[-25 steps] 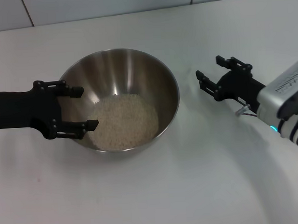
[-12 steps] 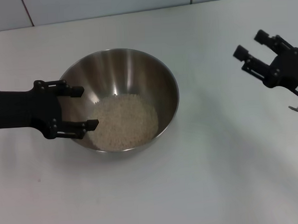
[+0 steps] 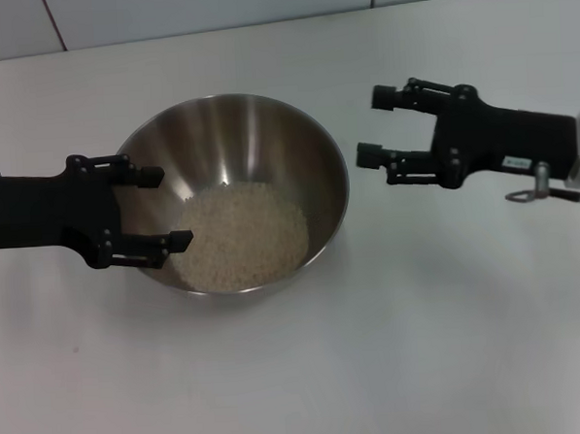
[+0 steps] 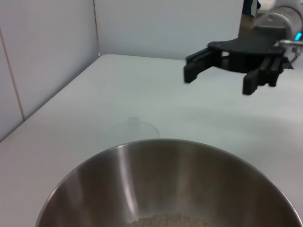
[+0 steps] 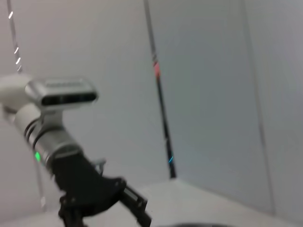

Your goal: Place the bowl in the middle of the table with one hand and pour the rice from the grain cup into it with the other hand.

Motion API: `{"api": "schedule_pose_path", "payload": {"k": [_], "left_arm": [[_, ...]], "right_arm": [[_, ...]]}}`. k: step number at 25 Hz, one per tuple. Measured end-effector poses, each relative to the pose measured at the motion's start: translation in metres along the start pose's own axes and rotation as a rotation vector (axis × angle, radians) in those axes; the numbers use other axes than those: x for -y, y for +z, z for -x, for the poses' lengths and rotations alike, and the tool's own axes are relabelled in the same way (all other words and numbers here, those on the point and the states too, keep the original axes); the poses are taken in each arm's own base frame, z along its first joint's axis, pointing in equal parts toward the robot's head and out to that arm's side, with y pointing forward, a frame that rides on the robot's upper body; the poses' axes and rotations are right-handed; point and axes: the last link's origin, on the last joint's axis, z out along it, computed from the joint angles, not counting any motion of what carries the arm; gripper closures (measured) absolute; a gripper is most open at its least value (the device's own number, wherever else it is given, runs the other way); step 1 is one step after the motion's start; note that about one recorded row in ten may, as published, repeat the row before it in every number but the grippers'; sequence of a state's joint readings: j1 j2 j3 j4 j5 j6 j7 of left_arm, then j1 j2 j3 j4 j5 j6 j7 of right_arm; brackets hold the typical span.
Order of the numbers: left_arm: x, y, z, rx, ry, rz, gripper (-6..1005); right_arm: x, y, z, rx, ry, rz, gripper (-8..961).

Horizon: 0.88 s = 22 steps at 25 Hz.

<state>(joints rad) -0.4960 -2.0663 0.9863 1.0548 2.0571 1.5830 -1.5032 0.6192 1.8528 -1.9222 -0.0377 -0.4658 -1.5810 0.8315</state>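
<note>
The steel bowl [image 3: 257, 141] stands mid-table with a heap of rice [image 3: 242, 234] in it; its rim fills the near part of the left wrist view [image 4: 156, 151]. My left gripper [image 3: 161, 208] is open, its fingers reaching over the bowl's left rim. My right gripper [image 3: 375, 127] is open and empty, just right of the bowl's rim and pointing at it; it also shows in the left wrist view [image 4: 218, 80]. A faint translucent outline [image 4: 135, 126] on the table beyond the bowl may be the grain cup. I cannot see the cup in the head view.
The white table [image 3: 394, 348] stretches bare in front of and to the right of the bowl. A tiled wall edge [image 3: 211, 17] runs along the back. The right wrist view shows the left arm [image 5: 61, 137] against grey walls.
My right gripper swung out to the far right, then came back turned sideways, and now points left near the bowl's right rim. The left gripper, bowl and rice have not moved.
</note>
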Motion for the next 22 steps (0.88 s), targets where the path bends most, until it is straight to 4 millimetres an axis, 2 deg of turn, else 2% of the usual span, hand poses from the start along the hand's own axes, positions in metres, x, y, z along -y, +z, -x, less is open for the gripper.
{"api": "schedule_pose_path", "payload": {"k": [3, 13, 22], "left_arm": [[0.0, 0.001, 0.0, -0.001, -0.003, 0.003, 137], [0.002, 0.002, 0.0, 0.0, -0.005, -0.002, 138], [0.002, 0.002, 0.0, 0.0, -0.007, -0.002, 138]], "right_arm": [[0.013, 0.017, 0.009, -0.131, 0.01, 0.071, 123], [0.016, 0.047, 0.014, -0.256, -0.032, 0.152, 123], [0.013, 0.05, 0.017, -0.287, -0.066, 0.157, 123]]}}
